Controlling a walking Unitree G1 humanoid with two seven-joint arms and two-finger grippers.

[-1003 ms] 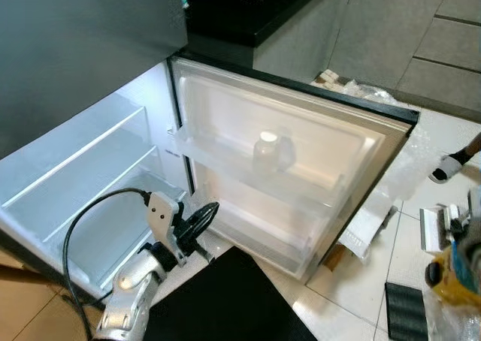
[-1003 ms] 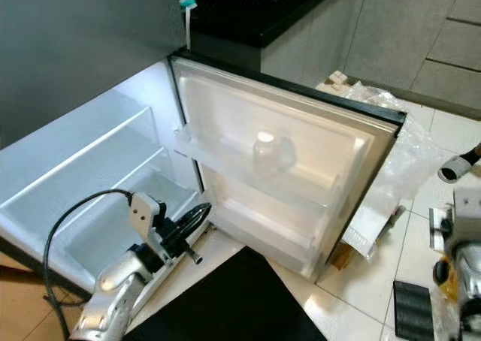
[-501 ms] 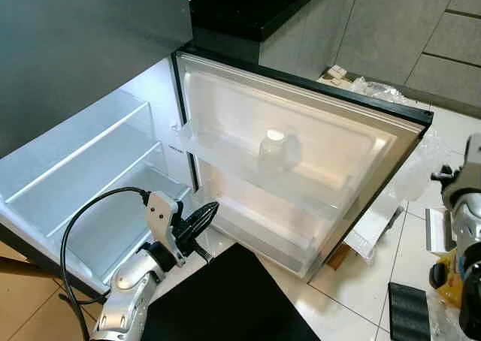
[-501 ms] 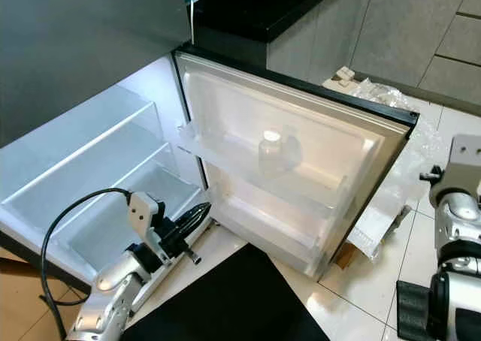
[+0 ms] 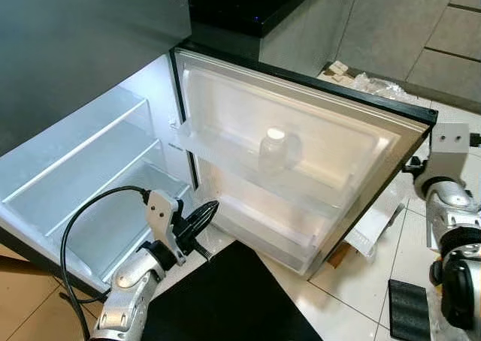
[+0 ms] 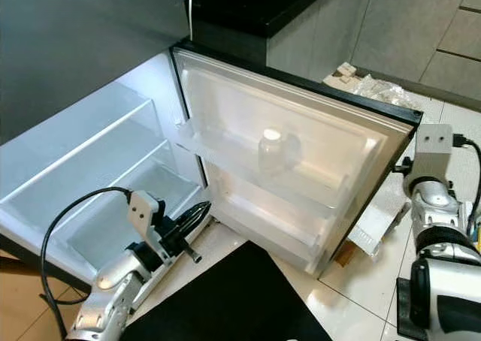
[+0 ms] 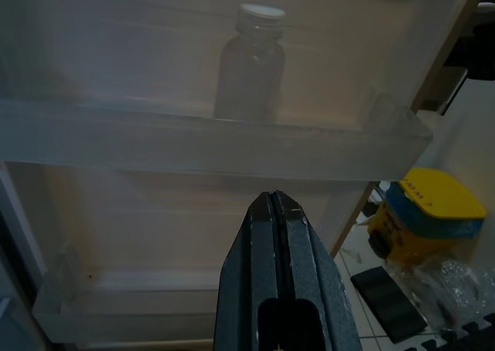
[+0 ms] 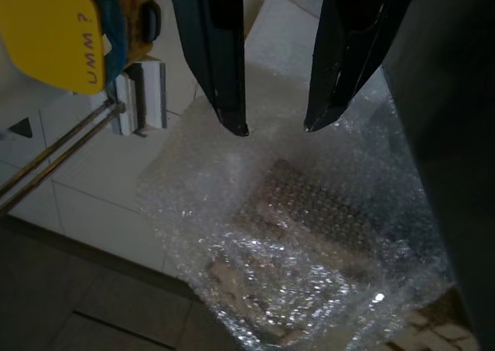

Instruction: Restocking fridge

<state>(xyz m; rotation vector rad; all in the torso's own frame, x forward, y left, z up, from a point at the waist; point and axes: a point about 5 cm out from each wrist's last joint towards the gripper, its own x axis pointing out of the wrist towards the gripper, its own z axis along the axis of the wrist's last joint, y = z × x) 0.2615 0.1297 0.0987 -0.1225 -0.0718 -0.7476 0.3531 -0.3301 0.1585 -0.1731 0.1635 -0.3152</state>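
While the fridge door stands open, the left gripper hovers low before it, fingers pressed together and empty. A clear bottle stands in the upper door shelf. The right gripper, fingers apart, hangs over bubble wrap.

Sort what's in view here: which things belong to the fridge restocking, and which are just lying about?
Job:
open fridge door
clear bottle on the door shelf
left gripper, shut
right gripper, open

Lying about:
bubble wrap on the floor
yellow-and-blue thing on the floor
black mat
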